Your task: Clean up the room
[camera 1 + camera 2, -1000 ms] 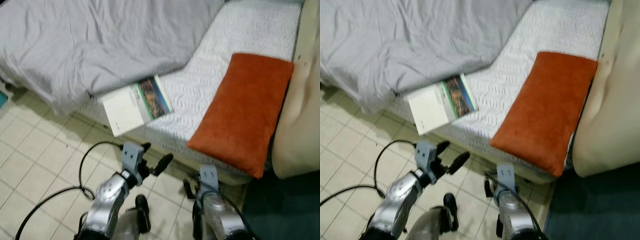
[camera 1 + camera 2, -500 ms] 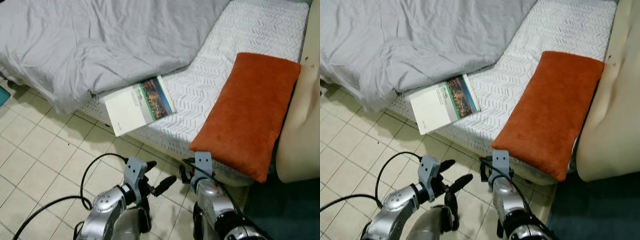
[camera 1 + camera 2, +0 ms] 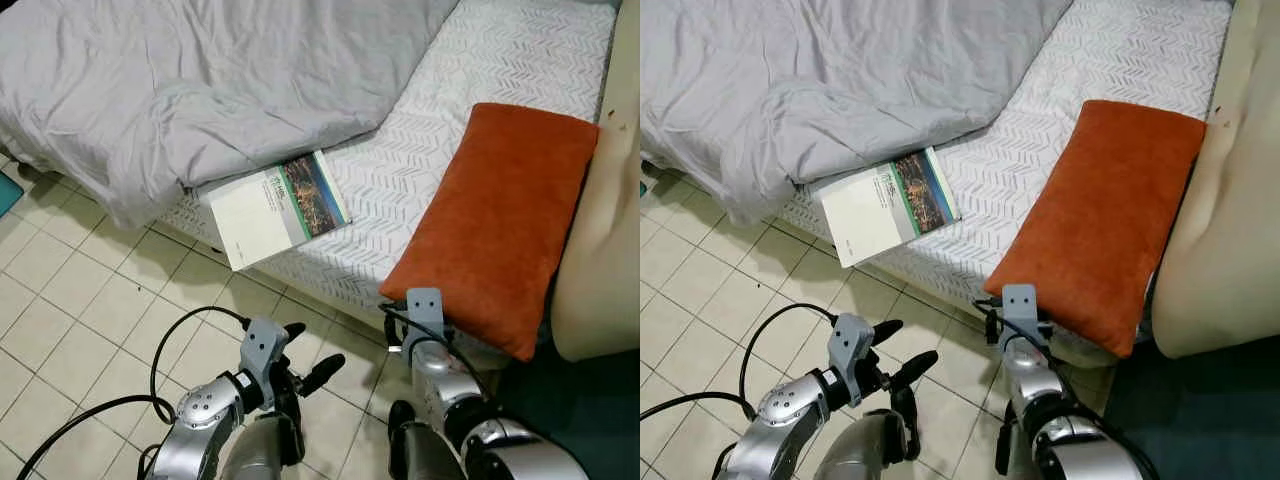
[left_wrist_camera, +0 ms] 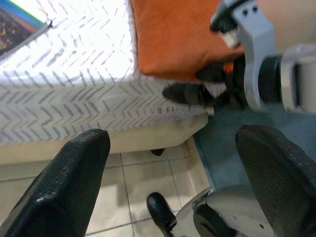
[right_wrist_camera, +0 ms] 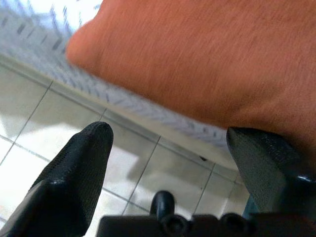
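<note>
Grey duvet (image 3: 190,90) overlapping book (image 3: 275,208)

The left gripper (image 3: 308,352) is held low in front of the body on its bent silver arm with both black fingers spread apart, while the right gripper (image 5: 168,163) is held lower on its arm, its two fingers likewise set wide apart.

Book (image 3: 275,207) on bed (image 3: 420,160) edge: cover carries dark title line beside night-city photo, print too small to read. No other readable text, label, brand or number.
</note>
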Controlling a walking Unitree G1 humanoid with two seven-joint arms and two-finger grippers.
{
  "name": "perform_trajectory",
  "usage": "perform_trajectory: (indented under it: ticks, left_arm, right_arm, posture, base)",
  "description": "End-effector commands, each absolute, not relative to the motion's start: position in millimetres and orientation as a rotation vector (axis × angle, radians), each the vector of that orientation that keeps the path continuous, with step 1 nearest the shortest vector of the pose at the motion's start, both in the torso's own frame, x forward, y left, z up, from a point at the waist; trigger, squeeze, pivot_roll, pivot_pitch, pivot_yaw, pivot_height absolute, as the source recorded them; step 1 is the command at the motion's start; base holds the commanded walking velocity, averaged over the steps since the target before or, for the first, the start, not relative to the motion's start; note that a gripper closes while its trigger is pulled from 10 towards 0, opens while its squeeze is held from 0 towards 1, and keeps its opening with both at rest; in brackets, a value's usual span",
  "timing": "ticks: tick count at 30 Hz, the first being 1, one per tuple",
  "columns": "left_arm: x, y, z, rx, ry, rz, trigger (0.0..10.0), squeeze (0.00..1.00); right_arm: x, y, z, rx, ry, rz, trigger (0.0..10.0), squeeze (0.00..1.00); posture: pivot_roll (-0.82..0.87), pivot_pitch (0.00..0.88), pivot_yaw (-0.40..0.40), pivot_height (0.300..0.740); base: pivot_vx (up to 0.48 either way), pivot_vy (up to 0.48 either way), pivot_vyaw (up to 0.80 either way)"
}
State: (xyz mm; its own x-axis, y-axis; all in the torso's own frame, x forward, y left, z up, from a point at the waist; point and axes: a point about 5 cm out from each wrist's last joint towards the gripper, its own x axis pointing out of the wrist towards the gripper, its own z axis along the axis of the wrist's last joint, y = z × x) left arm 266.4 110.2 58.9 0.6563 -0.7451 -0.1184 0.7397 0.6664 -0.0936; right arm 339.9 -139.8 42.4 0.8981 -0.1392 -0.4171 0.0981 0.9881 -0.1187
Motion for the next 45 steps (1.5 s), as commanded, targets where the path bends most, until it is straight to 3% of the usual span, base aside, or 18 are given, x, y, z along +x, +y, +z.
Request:
perform_trajectory:
  ticks: [1, 16, 35, 45]
  left_arm:
    - [256.7, 112.3, 50.4, -0.04, 0.188, -0.856, 10.0, 0.0]
    - [253.5, 118.0, 49.3, -0.034, 0.198, -0.829, 10.0, 0.0]
    - [253.9, 120.6, 48.6, -0.021, 0.206, -0.823, 10.0, 0.0]
    - [261.3, 105.4, 47.1, -0.05, 0.193, -0.856, 10.0, 0.0]
  right_arm:
    - [340.2, -150.5, 42.7, -0.085, 0.438, -0.179, 10.0, 0.0]
    - [367.4, -173.5, 85.6, -0.036, 0.298, -0.273, 10.0, 0.0]
    - [366.4, -176.9, 83.3, -0.13, 0.32, -0.251, 10.0, 0.0]
    - [375.3, -173.2, 98.1, -0.09, 0.27, -0.22, 10.0, 0.0]
  posture:
    - [0.08, 0.458, 0.096, 0.74]
    - [0.09, 0.458, 0.094, 0.74]
    - [0.1, 0.459, 0.092, 0.74]
    - [0.06, 0.425, 0.07, 0.74]
  base:
    - [0.0, 0.0, 0.0]
    - [0.0, 0.0, 0.0]
    - [0.0, 0.0, 0.0]
    - [0.0, 0.0, 0.0]
